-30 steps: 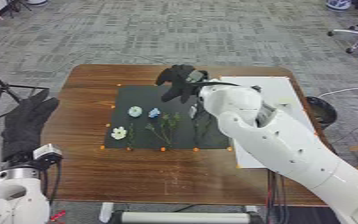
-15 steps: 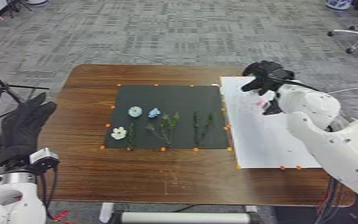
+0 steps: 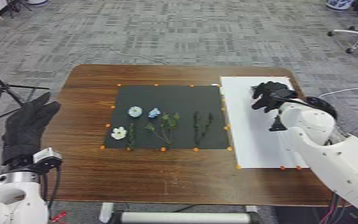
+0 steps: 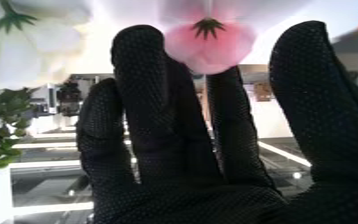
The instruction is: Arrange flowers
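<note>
The pink flower [image 4: 213,44] was near the straight fingers of the right robot hand [image 3: 269,95], partly behind one of them, its green base and stem showing in the right wrist view. The robot hand was open, its thumb well apart from the fingers; whether the fingers touched the flower, I could not tell. A white flower [image 4: 24,50] was near the pink one, with small green leaves [image 4: 8,127] just beside it.

In the head view, that hand was over the white sheet [image 3: 255,147] on the right part of the brown bench [image 3: 158,177]. Just beside the sheet lay a black mat [image 3: 180,95], with orange markers [image 3: 163,149] around its edge. On the mat, a pale blue flower [image 3: 135,111] lay beside a deeper blue one [image 3: 154,113], and a smaller white bloom [image 3: 119,133] lay near the mat's left edge. Green stems [image 3: 166,129] lay on the mat too, near the flowers and over toward the sheet.

The left robot hand [image 3: 26,122] was well apart from the flowers, by the bench's left side, its fingers straight. Farther out, a black tripod [image 3: 1,86] stood on the grey carpet [image 3: 158,30].
</note>
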`<state>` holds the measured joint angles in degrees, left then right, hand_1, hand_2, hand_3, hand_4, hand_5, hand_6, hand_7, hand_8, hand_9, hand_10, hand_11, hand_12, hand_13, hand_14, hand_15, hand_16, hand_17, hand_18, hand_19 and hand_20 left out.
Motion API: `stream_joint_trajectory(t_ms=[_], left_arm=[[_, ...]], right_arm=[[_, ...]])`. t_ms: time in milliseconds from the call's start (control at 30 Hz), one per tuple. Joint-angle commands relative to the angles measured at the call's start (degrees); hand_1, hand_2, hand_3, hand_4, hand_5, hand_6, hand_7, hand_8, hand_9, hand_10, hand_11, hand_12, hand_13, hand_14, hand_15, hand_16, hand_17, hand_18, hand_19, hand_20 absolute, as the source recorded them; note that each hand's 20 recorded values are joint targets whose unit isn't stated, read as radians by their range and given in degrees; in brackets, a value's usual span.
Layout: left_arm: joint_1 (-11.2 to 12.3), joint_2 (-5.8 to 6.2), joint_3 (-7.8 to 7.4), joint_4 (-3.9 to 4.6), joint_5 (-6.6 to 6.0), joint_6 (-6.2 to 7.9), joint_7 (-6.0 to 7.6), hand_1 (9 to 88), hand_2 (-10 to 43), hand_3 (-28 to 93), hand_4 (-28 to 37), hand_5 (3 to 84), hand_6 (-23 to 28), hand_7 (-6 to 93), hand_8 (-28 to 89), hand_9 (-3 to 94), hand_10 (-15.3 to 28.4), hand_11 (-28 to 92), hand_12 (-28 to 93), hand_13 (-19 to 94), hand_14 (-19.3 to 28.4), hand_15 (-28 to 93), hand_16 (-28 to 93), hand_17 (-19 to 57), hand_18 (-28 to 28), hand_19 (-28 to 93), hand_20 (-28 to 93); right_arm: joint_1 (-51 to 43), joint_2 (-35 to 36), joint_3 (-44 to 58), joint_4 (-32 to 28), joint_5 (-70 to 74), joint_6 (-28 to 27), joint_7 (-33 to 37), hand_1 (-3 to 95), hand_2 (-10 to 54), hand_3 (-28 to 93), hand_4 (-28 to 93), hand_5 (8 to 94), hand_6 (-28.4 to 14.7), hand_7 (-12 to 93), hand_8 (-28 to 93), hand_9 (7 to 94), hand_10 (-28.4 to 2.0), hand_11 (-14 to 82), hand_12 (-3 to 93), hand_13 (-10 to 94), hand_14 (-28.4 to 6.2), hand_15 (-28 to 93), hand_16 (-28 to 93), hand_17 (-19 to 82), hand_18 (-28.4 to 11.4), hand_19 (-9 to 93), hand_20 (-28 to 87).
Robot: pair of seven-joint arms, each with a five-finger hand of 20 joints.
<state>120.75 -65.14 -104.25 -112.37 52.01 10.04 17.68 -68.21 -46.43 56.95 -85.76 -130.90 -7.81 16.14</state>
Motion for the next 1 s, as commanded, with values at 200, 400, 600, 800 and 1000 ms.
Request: stream_joint_trajectory(t_ms=[200,400,600,800,1000], left_arm=[[1.54,-1.33,-0.97,-0.9,-0.11,-0.64,0.28,23.0,9.8,68,-28.3,48.3,5.1,9.9,-7,50.5,15.4,20,9,40,16.3,15,-3,10.9,10.2,8,18],[2.48,-1.47,-2.09,-1.05,-0.34,-1.3,0.51,23.1,9.9,68,-28.3,48.2,5.1,9.8,-7,50.6,15.4,20,9,40,16.4,15,-3,10.9,10.1,8,18],[1.93,-0.87,-1.53,-1.04,-0.29,-0.67,0.14,23.1,9.9,68,-28.3,48.3,5.1,9.8,-7,50.5,15.5,20,9,40,16.4,15,-3,11.0,10.1,8,18],[1.33,-0.45,-1.19,-1.05,-0.16,-0.01,-0.28,23.1,9.9,68,-28.3,48.2,5.2,9.8,-7,50.6,15.5,20,9,40,16.4,15,-3,11.0,10.0,8,18],[0.59,-0.42,-0.6,-0.94,0.03,0.05,-0.6,23.0,9.8,68,-28.3,48.3,5.2,9.8,-7,50.5,15.5,20,9,40,16.4,15,-3,11.0,10.1,8,18]], right_arm=[[1.2,1.85,-4.2,1.17,-1.69,14.97,-0.99,60.3,-9.5,58,-18,76.1,1.0,21,4,82.5,-11.7,8.7,29.8,76,-9.0,54,33,39,-21.1,76,59],[6.69,2.87,-8.37,-4.4,2.97,21.06,-0.23,61.3,-9.5,58,-18,77.8,0.6,21,4,84.8,-11.7,7.7,32.1,77,-8.5,55,34,40,-21.3,77,60],[13.02,0.39,-15.9,-9.94,8.05,20.32,-0.93,61.3,-9.5,58,-17,78.6,0.3,21,5,85.5,-12.2,7.4,32.3,77,-8.7,55,35,40,-21.5,78,60],[18.58,-6.63,-24.94,-9.11,8.66,17.91,-2.72,61.4,-9.5,58,-17,78.9,0.5,20,5,85.6,-12.3,7.0,32.1,77,-8.8,55,35,40,-21.5,77,60],[20.5,-15.26,-29.56,-4.58,6.51,14.71,-3.89,61.4,-9.5,58,-17,79.1,0.6,20,5,85.7,-12.3,6.8,31.9,77,-8.8,55,35,40,-21.6,77,60]])
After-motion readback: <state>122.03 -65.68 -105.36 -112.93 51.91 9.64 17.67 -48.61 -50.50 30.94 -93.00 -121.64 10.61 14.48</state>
